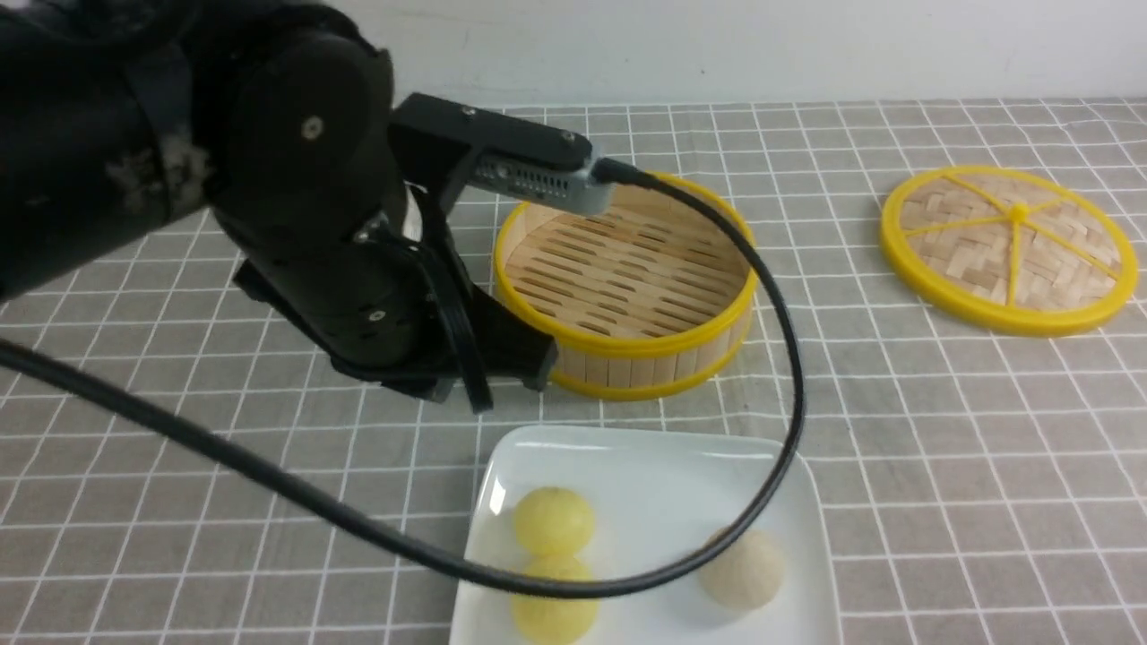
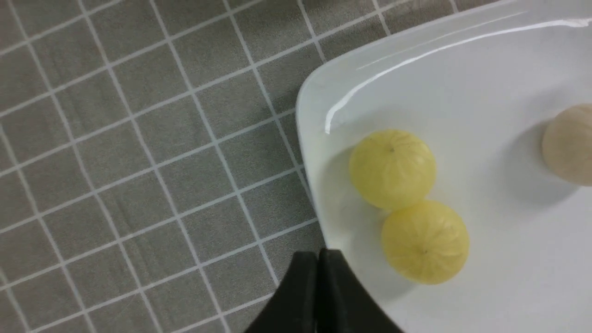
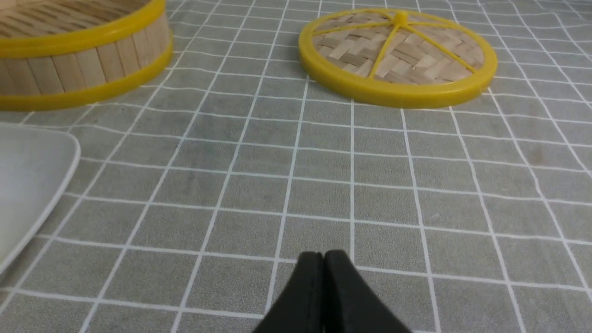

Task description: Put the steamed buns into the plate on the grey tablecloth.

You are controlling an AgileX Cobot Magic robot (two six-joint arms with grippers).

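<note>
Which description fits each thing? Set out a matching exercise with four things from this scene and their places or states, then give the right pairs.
Things:
1. off-white steamed bun
2. bamboo steamer
3. woven lid
4. left gripper

Descriptions:
A. empty, beyond the plate
B. shut, holding nothing
C. alone on the plate, apart from the two yellow buns
D. flat on the grey tablecloth, far right

Pairs: 1-C, 2-A, 3-D, 4-B

An empty bamboo steamer (image 1: 625, 285) stands well apart from its woven lid (image 1: 1009, 249).
</note>
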